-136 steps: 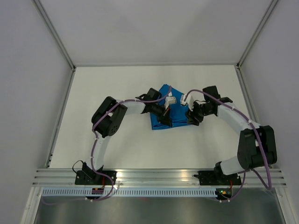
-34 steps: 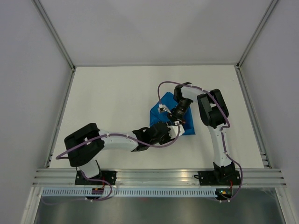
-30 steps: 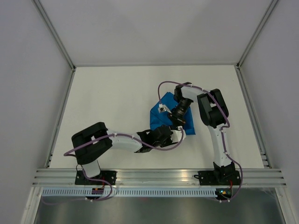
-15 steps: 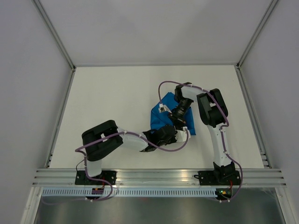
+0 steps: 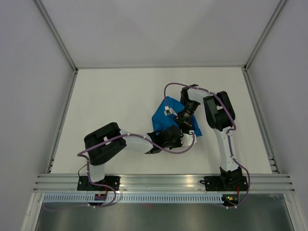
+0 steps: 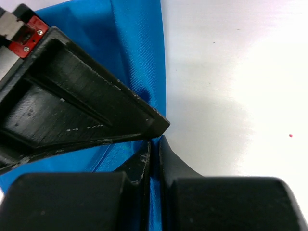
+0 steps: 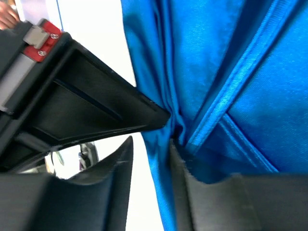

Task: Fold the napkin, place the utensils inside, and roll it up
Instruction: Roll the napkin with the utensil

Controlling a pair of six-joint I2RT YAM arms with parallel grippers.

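Bright, even light with soft shadows; the table point(image 6: 231, 96) glares white in the left wrist view.

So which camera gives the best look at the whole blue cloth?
The top external view: only it shows the napkin as a whole, lying on the table, though partly covered. Both wrist views show just close-up folds and one edge.
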